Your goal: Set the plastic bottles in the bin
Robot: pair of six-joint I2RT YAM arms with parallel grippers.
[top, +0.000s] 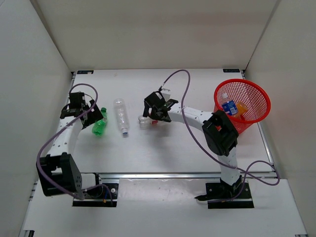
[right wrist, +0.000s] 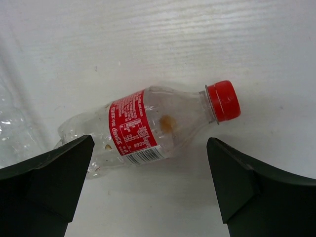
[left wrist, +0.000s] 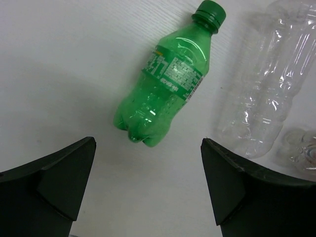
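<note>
A green bottle (top: 99,124) (left wrist: 168,84) lies on the table just ahead of my open left gripper (top: 90,114) (left wrist: 148,158), which touches nothing. A long clear bottle (top: 121,116) (left wrist: 269,89) lies to its right. My right gripper (top: 154,112) (right wrist: 149,168) hovers open over a clear bottle with a red label (top: 147,120) (right wrist: 143,126) and a red cap (right wrist: 223,101); its fingers stand apart on both sides of the bottle without touching it. The red mesh bin (top: 256,94) stands at the far right, holding a blue-label bottle (top: 229,107) and an orange one (top: 241,108).
White walls close in the table on the left, back and right. The right arm's elbow (top: 220,132) sits close to the bin's near side. A metal rail (top: 182,175) runs along the front between the two arm bases. Part of a clear bottle (right wrist: 10,128) shows at the right wrist view's left edge.
</note>
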